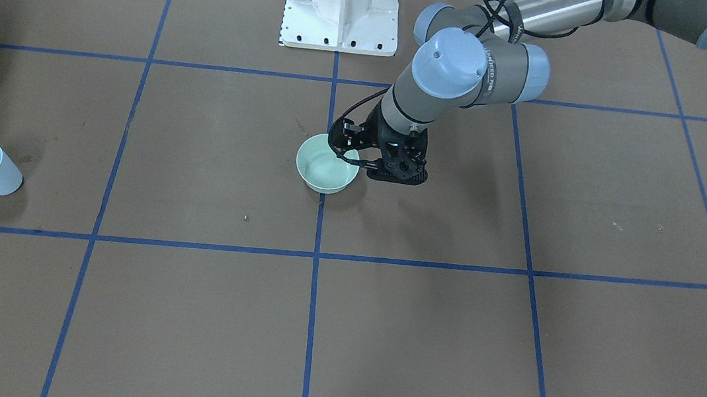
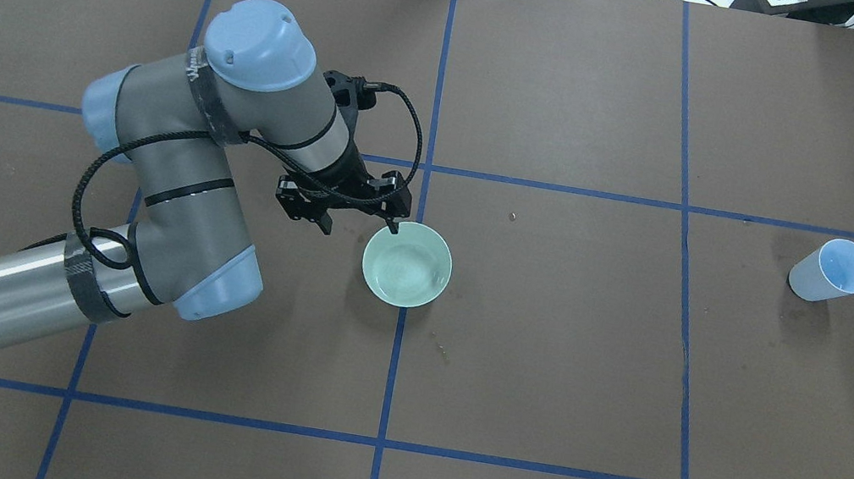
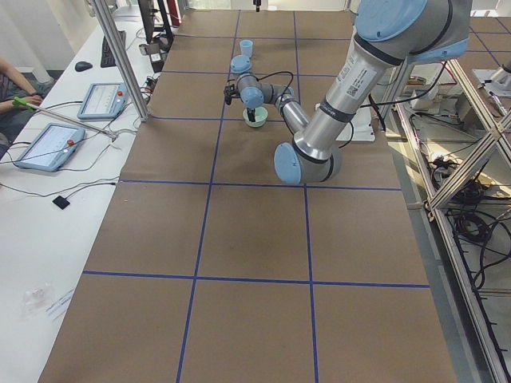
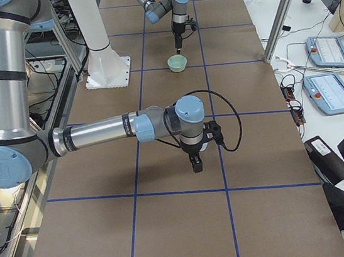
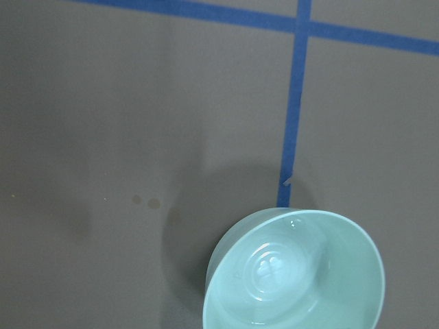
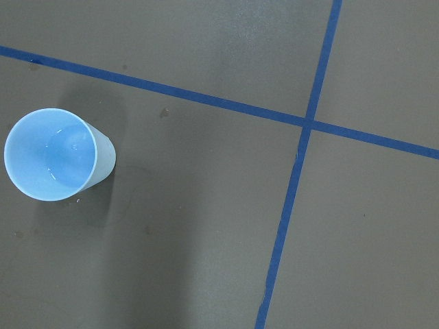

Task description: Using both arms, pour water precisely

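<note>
We count two robot arms at the table, the left arm and the right arm. Each ends in one black gripper, the left gripper and the right gripper, making two in all. On the brown surface we see one pale green bowl, one light blue cup and one white pedestal, while the side bench holds two control pads, a nearer control pad and a farther control pad, beside part of one person.
</note>
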{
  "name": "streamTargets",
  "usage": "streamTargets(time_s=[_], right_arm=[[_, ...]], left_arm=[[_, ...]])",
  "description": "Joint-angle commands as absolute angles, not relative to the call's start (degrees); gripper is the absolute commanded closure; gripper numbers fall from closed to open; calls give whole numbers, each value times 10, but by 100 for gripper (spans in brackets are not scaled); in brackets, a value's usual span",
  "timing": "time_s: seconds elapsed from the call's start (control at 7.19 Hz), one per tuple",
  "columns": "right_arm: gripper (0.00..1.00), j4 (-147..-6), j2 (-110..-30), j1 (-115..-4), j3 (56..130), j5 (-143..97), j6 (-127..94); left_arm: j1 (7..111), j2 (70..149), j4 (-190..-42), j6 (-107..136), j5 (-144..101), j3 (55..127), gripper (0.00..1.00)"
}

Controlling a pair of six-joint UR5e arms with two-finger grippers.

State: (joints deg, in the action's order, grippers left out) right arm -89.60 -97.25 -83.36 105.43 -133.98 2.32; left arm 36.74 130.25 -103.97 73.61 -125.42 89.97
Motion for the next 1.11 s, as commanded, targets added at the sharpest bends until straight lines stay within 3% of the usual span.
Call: streamTargets(time_s=[0.0,0.7,0.97], right_arm=[[0,-810,-972,-787,1044,-1375,22],[0,-265,-988,-646,868,-1289,-208],[0,-215,-999,-602,867,-1253,-250]], left_arm=[[389,1250,-1035,737,-1260,957,8],[397,1241,-1035,736,-1260,962,8],[397,1240,-1035,736,-1259,962,8]])
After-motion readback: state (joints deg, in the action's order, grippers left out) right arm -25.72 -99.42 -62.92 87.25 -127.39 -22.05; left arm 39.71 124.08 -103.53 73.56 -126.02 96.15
